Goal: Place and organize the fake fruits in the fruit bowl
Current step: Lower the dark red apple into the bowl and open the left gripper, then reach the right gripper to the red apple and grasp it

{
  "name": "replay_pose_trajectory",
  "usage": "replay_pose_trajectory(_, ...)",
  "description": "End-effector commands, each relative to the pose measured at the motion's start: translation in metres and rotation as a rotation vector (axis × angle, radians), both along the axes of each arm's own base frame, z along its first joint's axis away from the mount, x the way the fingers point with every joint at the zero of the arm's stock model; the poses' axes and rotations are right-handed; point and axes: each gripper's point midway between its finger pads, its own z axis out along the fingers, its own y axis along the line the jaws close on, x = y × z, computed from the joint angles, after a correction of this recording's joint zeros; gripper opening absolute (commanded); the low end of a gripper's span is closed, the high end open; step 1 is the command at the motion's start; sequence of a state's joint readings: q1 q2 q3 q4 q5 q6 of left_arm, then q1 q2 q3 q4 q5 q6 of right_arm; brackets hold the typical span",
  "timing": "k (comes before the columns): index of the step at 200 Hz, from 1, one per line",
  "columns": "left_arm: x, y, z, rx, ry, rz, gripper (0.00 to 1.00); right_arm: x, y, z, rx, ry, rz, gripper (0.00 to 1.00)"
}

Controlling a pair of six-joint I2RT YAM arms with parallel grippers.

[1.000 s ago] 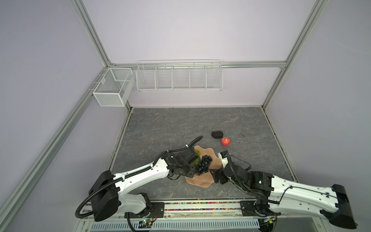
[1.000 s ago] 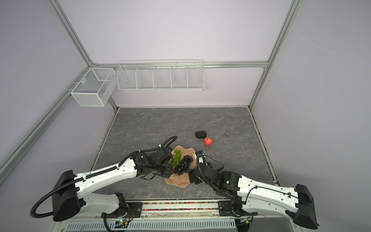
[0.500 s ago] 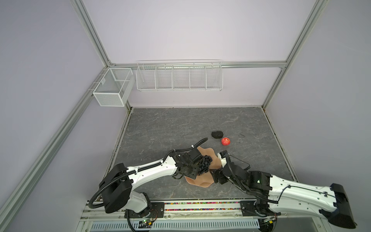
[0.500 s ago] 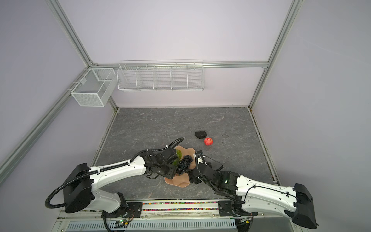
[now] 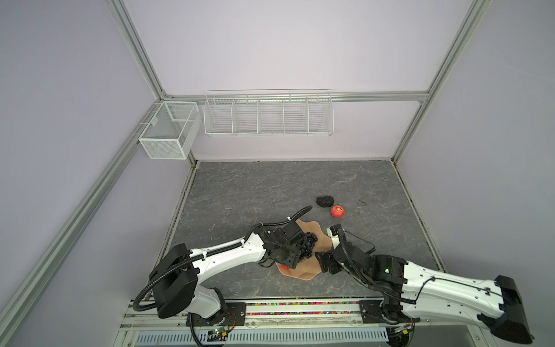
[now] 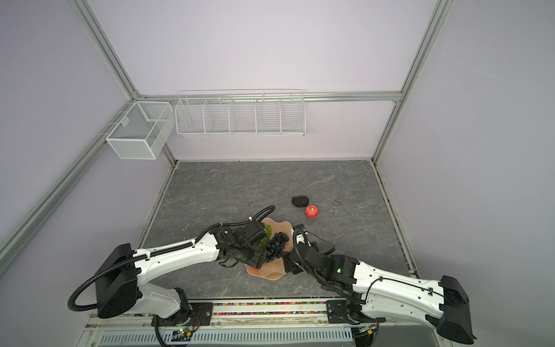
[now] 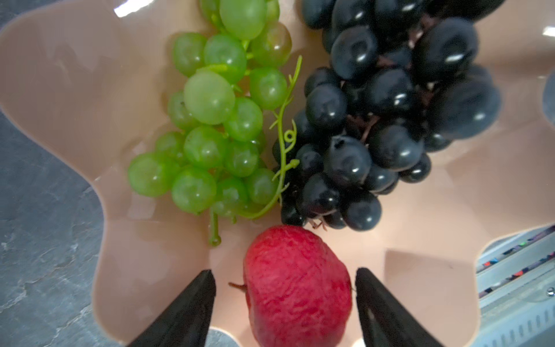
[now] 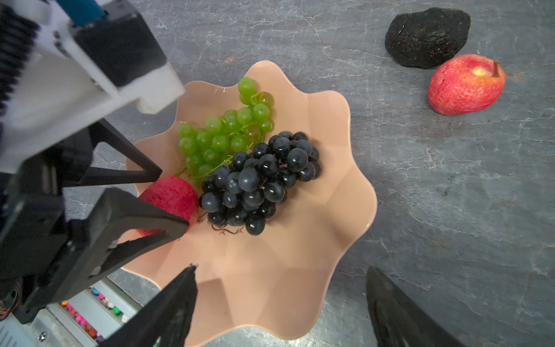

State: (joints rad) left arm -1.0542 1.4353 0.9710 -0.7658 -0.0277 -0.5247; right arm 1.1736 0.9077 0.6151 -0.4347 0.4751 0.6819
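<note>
**Fruit bowl** (image 8: 285, 279): sits near the front of the table, between the two arms, and now holds three fruits.

**Left gripper** (image 7: 283, 272): over the last second it has come in over the bowl and its jaws have spread. They now stand apart on either side of a red apple (image 7: 297, 285), with a clear gap at one finger. I judge the apple released – step done, retreat next.

**Right gripper** (image 8: 281, 269): jaws wide apart and empty, above the bowl's rim.

**Dark grape bunch** (image 8: 258, 183) and **green grape bunch** (image 8: 222, 135): they lie side by side with long axes roughly parallel. The green stem end points towards the apple.

**Placed apple**: on its side in the bowl, stalk level and aimed at one finger.

**Outstanding**: the second apple (image 8: 467, 85) and the black avocado (image 8: 426, 37) are touching or nearly so – both on the table, well apart from the bowl.
</note>
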Motion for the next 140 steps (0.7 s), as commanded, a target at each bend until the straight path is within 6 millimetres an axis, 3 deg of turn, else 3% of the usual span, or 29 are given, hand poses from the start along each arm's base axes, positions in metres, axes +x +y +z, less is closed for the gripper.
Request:
replay_pose_trajectory(1,0.002,-0.007,0.03,-0.067,-0.043,-0.025,0.75,0.006,-0.017,-0.001,0.005,0.012,-0.074,0.89)
replay_pose_trajectory(41,0.004,-0.013,0.058,-0.145,-0.089,-0.045,0.77,0.023,-0.051,-0.008,-0.015,0.061,-0.201,0.89)
replay_pose_trajectory(71,0.012,-0.029,0.086,-0.237,-0.164,-0.087,0.8,0.045,-0.065,-0.007,0.006,0.106,-0.244,0.89)
replay_pose_trajectory(112,0.028,-0.052,0.117,-0.278,-0.26,-0.152,0.85,0.1,-0.072,-0.001,0.001,0.124,-0.26,0.89)
replay_pose_trajectory(140,0.038,-0.068,0.13,-0.32,-0.31,-0.181,0.91,0.14,-0.078,-0.013,-0.003,0.152,-0.273,0.9)
